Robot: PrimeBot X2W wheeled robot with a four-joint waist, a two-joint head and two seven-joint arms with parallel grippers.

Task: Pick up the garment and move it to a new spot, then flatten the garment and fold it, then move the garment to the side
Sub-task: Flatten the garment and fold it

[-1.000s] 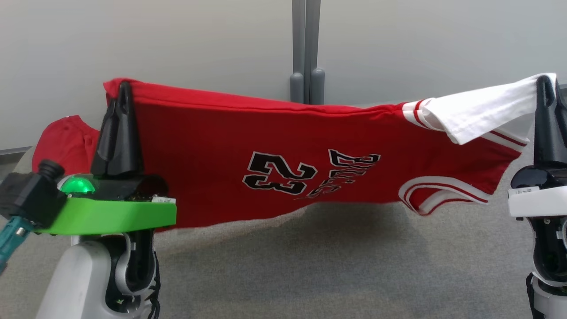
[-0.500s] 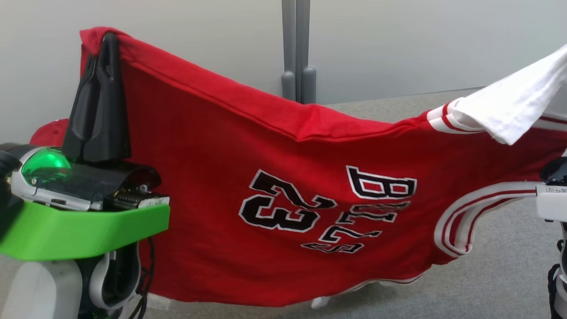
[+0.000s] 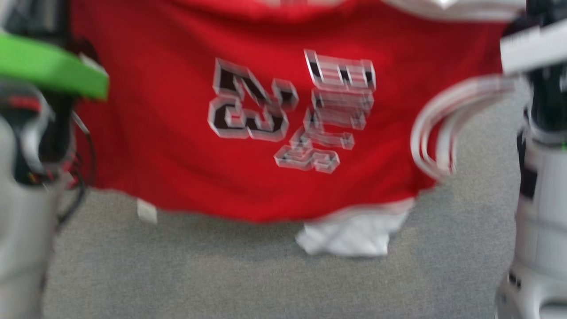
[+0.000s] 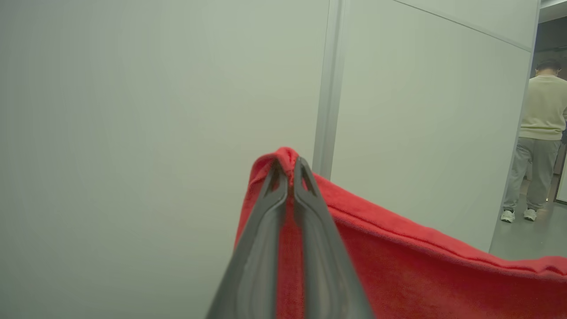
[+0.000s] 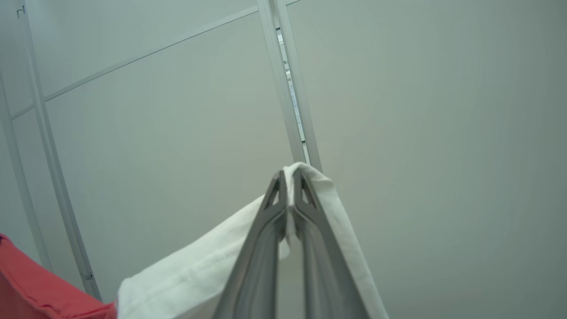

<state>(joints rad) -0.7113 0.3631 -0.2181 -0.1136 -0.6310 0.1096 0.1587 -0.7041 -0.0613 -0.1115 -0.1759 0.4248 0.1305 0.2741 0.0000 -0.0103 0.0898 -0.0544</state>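
- The red basketball jersey (image 3: 177,133) is held up in the air, spread between the two arms above the grey surface (image 3: 221,274). Its printed number and lettering are seen sideways.
- The left claw (image 4: 290,175) is pinched together on a red hem corner of the jersey, with nothing but cloth between the fingers.
- The right claw (image 5: 290,181) is clamped on the white sleeve (image 5: 199,274), which is draped over its tips.
- A second ago the top edge was stretched low and nearly level. Half a second ago the left corner was already raised, and now both held corners lie beyond the top of the head view. Part of that shift is owed to the camera, since the whole picture is displaced and smeared.
- The lower edge, with a white piece (image 3: 350,237) dangling below it, hangs close over the surface. Whether it touches cannot be told through the blur.
- The lift is judged to belong to the pick-up-and-move step. Flattening and folding are not yet begun.
- A person (image 4: 538,141) is seen standing well apart, in the background of the left wrist view.
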